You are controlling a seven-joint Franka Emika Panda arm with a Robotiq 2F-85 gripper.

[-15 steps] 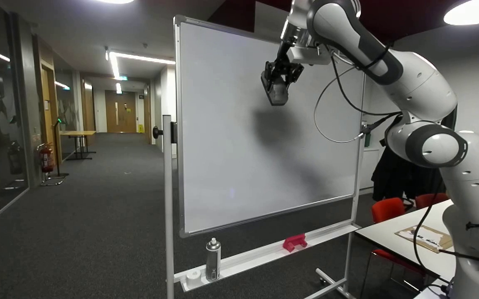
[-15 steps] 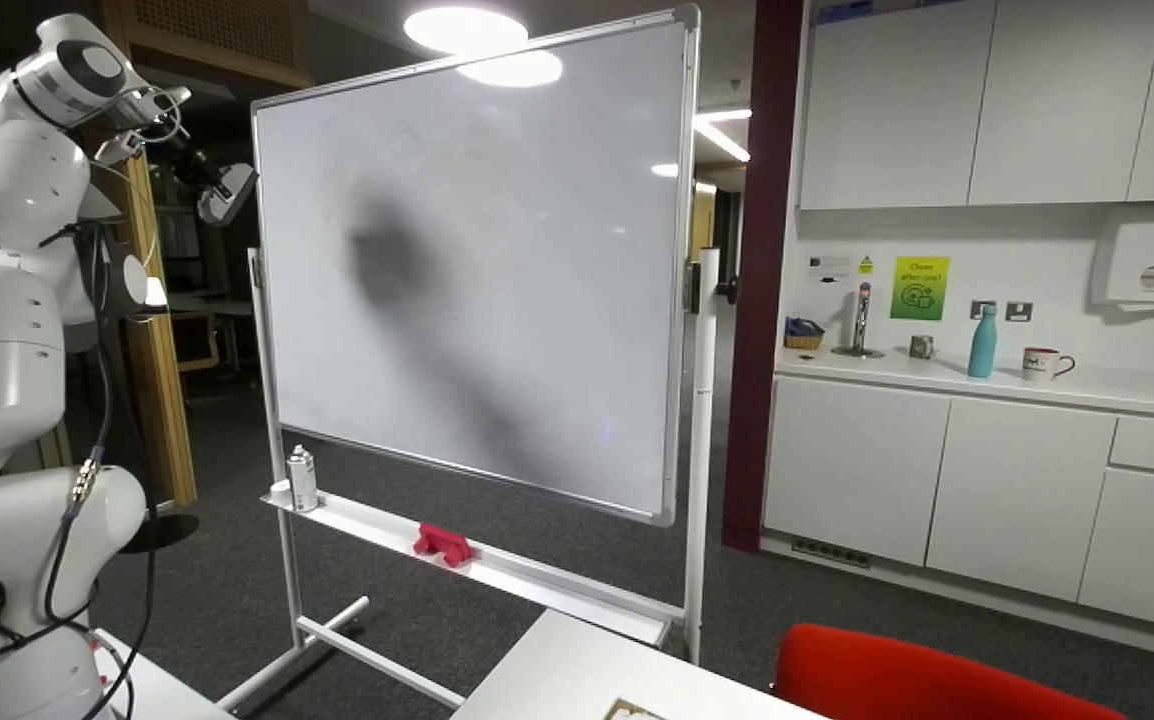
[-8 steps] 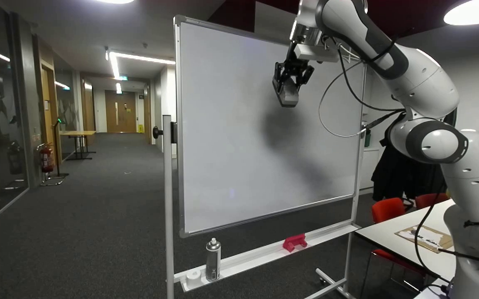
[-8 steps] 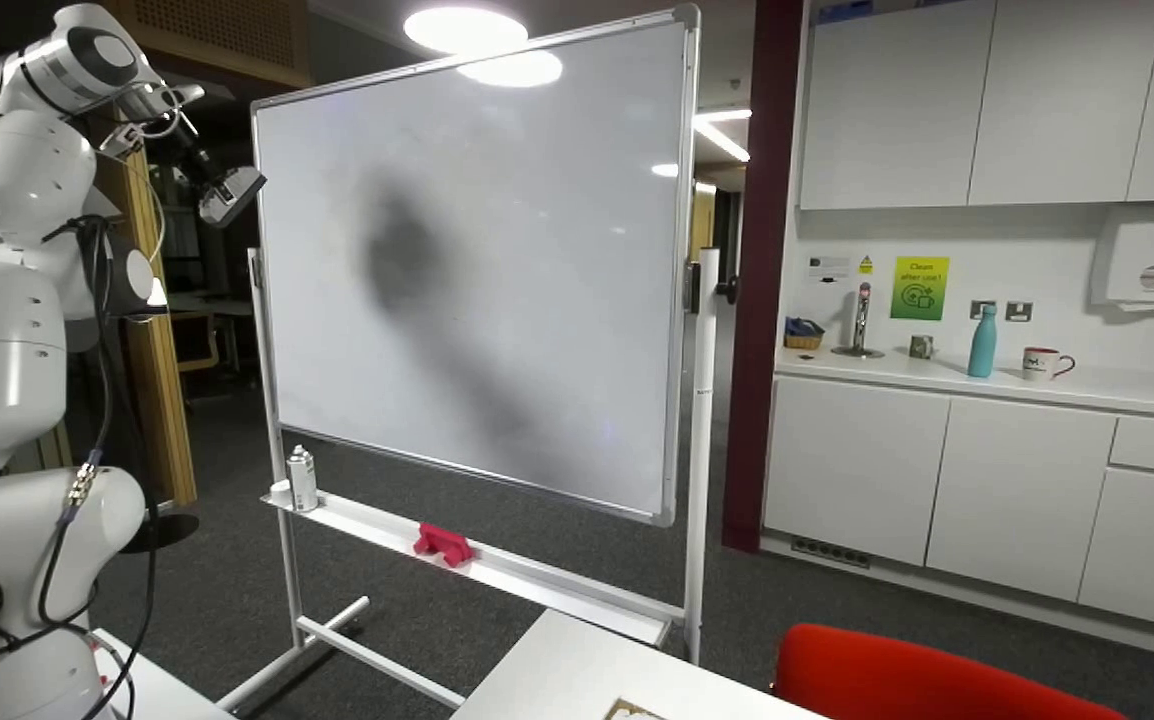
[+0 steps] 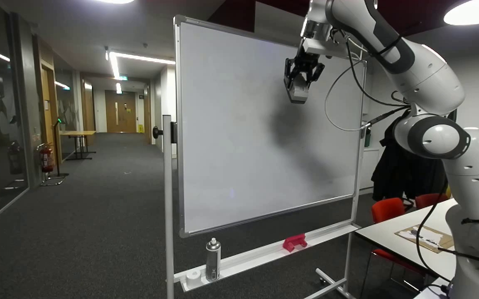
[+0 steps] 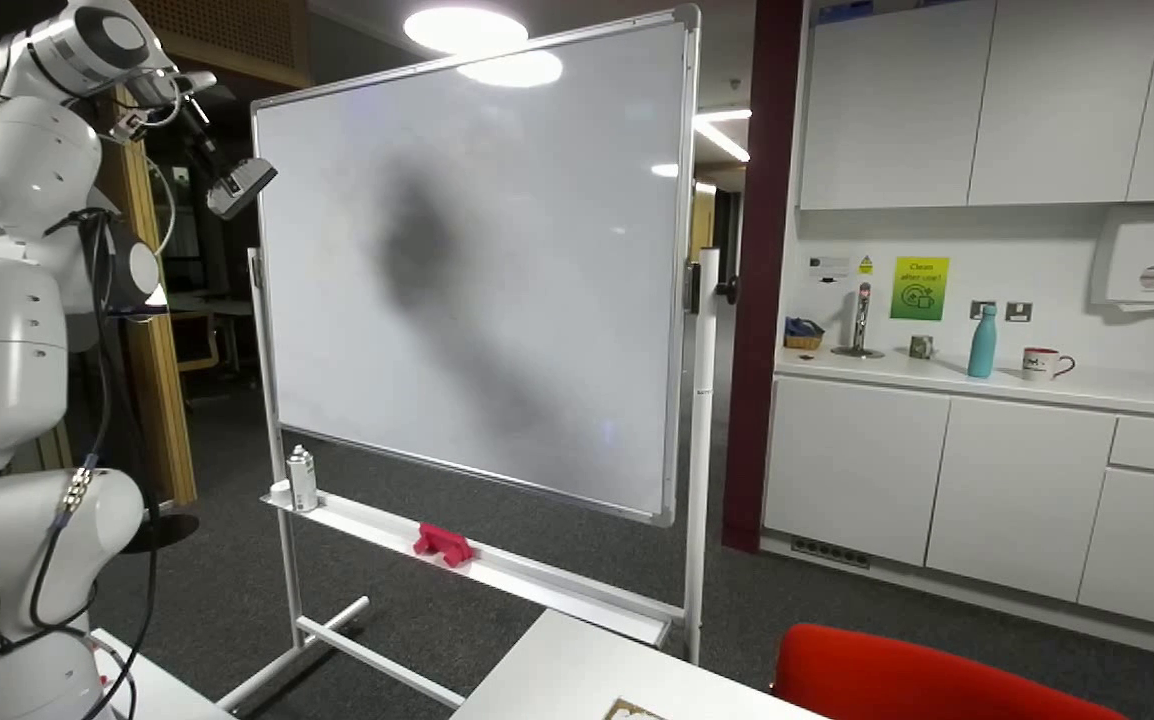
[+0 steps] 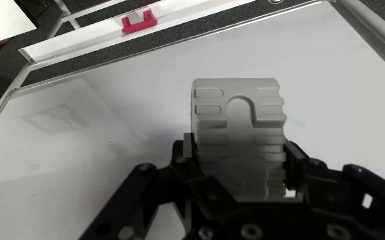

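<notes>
My gripper [image 7: 241, 150] is shut on a light grey, ribbed block that looks like a whiteboard eraser [image 7: 240, 133], one finger against each side. Its lower end is partly hidden by the dark gripper parts in the wrist view. Before the upper part of a large whiteboard [image 5: 231, 124], the gripper [image 5: 302, 77] points downward with the eraser [image 5: 299, 92] at its tip. From the side, the tilted eraser [image 6: 243, 188] overlaps the edge of the whiteboard [image 6: 517, 260] and seems apart from its surface. A blurred dark patch shows on the board in both exterior views.
Below the board runs a white tray [image 5: 250, 261] with a red bracket-like piece [image 5: 294, 242], a spray can [image 5: 213, 261] and a white roll [image 5: 193, 278]. A white table [image 5: 426, 257] and red chairs [image 5: 388, 209] stand near the arm. Loose cables hang along the arm.
Gripper and eraser have shifted to the right in both exterior views and risen slightly. The dark patch on the board has moved with them. The grip on the eraser is unchanged.
</notes>
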